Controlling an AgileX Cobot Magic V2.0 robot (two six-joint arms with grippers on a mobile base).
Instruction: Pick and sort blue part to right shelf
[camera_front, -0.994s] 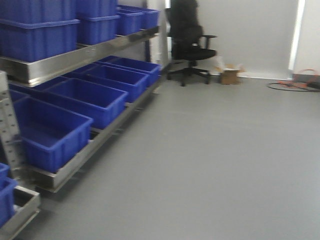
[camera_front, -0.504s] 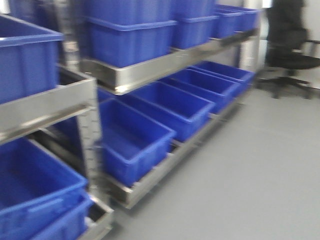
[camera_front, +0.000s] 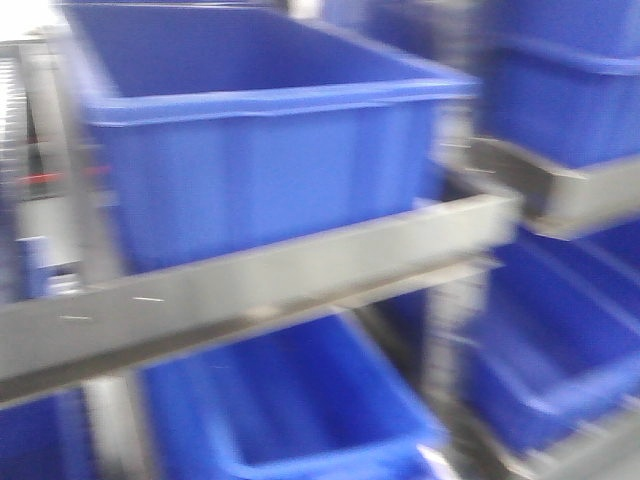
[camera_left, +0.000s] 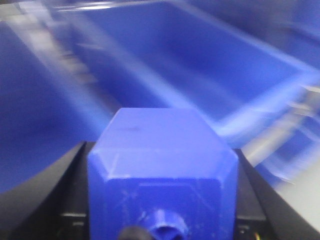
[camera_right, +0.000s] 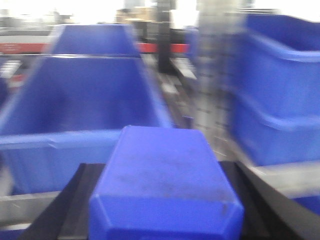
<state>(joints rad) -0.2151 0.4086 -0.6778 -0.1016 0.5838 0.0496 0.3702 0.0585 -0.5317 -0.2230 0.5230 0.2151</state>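
Note:
My left gripper (camera_left: 161, 152) is shut on a blue block-shaped part (camera_left: 162, 165), with black jaws on both its sides, above an open blue bin (camera_left: 210, 65). My right gripper (camera_right: 164, 172) is shut on a second blue part (camera_right: 162, 180), in front of an open blue bin (camera_right: 85, 100). The front view is blurred. It shows a grey steel rack close up, with its flat front rail (camera_front: 250, 290) under a large blue bin (camera_front: 270, 150). Neither gripper shows in the front view.
Another blue bin (camera_front: 300, 410) sits on the rack's lower level. To the right, a second rack section (camera_front: 560, 190) holds more blue bins. A perforated steel upright (camera_right: 212, 70) and stacked blue bins (camera_right: 280, 85) stand right of my right gripper.
The front view has swung left and closed in on the rack. The floor and the black chair have left the view, and blue bins and the steel rail now fill it.

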